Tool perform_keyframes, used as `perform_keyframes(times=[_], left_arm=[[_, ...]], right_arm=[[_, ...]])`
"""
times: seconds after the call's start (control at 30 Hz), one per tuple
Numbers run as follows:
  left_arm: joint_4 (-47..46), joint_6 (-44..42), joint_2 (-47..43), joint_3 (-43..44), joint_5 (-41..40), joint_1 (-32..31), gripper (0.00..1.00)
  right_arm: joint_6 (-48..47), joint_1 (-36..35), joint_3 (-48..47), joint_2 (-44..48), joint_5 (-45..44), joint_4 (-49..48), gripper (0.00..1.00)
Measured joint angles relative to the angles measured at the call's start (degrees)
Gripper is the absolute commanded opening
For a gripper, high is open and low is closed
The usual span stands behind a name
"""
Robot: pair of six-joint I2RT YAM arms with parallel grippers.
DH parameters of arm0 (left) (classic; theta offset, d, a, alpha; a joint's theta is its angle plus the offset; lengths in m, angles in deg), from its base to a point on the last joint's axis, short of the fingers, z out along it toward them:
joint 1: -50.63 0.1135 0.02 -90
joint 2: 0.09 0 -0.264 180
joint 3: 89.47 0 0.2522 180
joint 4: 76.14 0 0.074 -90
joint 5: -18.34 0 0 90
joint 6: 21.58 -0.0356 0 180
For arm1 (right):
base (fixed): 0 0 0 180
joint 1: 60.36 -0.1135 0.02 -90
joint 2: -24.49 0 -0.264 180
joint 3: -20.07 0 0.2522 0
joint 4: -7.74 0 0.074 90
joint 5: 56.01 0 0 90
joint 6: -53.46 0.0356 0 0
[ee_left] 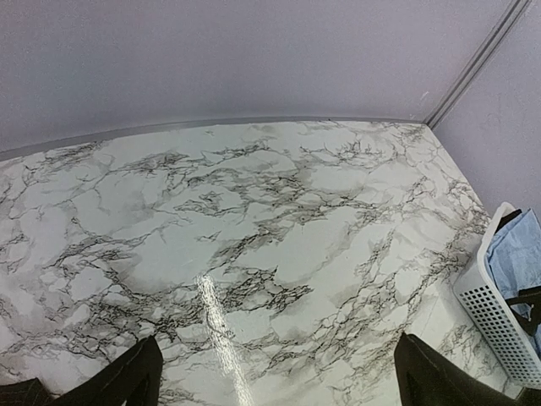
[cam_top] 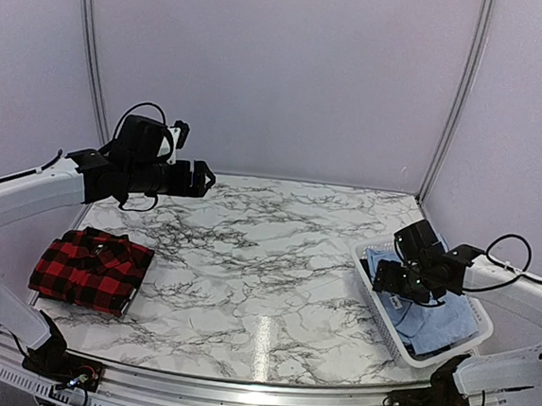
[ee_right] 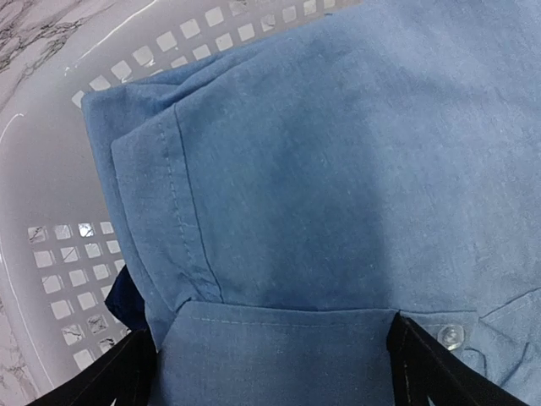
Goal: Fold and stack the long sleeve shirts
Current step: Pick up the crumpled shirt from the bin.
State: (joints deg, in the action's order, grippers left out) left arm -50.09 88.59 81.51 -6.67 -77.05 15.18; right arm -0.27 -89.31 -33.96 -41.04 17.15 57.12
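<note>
A red-and-black check shirt [cam_top: 91,270] lies folded at the table's left front. The light blue shirt [cam_top: 441,322] fills the white basket [cam_top: 377,293] on the right. My right gripper [cam_top: 399,283] is down in the basket, and in the right wrist view it [ee_right: 272,338] stands open with its black fingers [ee_right: 423,364] either side of the light blue shirt's [ee_right: 321,169] collar fold. A dark blue scrap of cloth [ee_right: 122,300] peeks out beneath. My left gripper [cam_top: 207,178] hangs open high above the back left of the table, and the left wrist view shows it [ee_left: 275,355] empty.
The marble table [cam_top: 266,260] spreads between the folded shirt and the basket. The left wrist view catches the basket's perforated wall [ee_left: 494,313] and a bit of light blue cloth [ee_left: 517,254] at the right edge. Lilac walls enclose the back and sides.
</note>
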Motion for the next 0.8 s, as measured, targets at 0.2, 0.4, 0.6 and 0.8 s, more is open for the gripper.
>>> perform_keyframes(times=[0.2, 0.4, 0.6, 0.8], left_arm=[[0.0, 0.0, 0.0, 0.0, 0.0, 0.0, 0.99], [0.0, 0.0, 0.0, 0.0, 0.2, 0.1, 0.99], [0.0, 0.0, 0.0, 0.0, 0.4, 0.2, 0.99], [0.0, 0.0, 0.0, 0.0, 0.4, 0.2, 0.99]], right_arm=[[1.0, 0.2, 0.1, -0.7, -0.1, -0.9, 0.31], [1.4, 0.2, -1.1, 0.0, -1.4, 0.3, 0.04], [-0.4, 0.2, -8.7, 1.1, -2.7, 3.5, 0.00], [-6.3, 0.3, -25.2, -0.3, 1.0, 3.5, 0.00]])
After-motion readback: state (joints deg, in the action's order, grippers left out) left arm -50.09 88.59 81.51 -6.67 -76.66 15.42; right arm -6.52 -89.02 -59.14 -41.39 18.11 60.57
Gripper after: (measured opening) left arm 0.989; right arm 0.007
